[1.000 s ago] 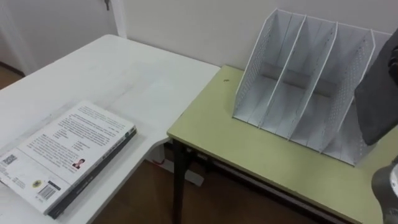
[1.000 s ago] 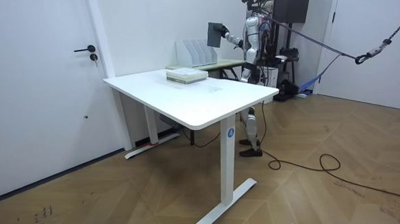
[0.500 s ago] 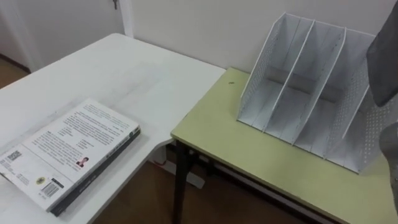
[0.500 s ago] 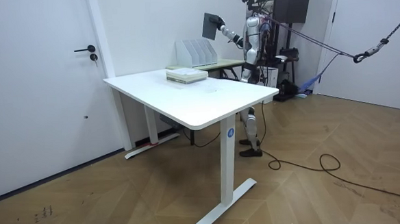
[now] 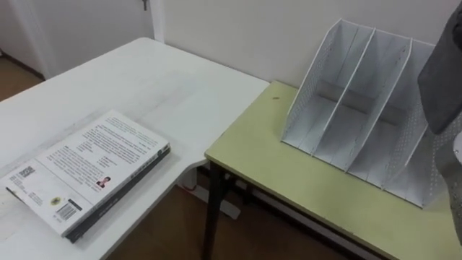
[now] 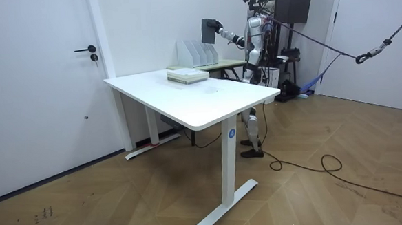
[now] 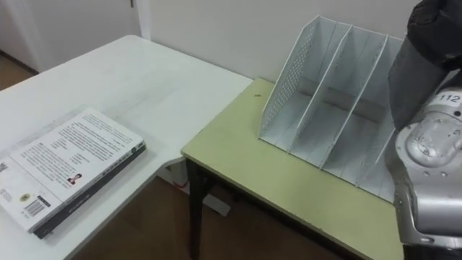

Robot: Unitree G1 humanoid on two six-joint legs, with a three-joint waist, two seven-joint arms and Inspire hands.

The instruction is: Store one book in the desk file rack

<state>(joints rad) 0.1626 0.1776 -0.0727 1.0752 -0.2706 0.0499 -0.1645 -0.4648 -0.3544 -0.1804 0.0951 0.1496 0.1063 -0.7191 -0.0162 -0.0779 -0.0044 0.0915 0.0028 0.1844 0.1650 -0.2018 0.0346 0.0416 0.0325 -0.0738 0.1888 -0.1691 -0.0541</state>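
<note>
- We see the white table [image 5: 159, 79] filling the frame's left, with a book pile [image 5: 90, 170] at lower left.
- The green table [image 5: 289, 173] at centre carries the file rack [image 5: 361, 108], upper right.
- A dark book [image 7: 411, 87] hangs, apparently over the rack's right slots.
- The right hand [image 7: 435, 27], top right, clasps it.

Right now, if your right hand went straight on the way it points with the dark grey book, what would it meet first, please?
Probably the wall behind the white perforated file rack: the right hand holds the dark grey book just above its right-hand slots, though depth is hard to judge.
</note>
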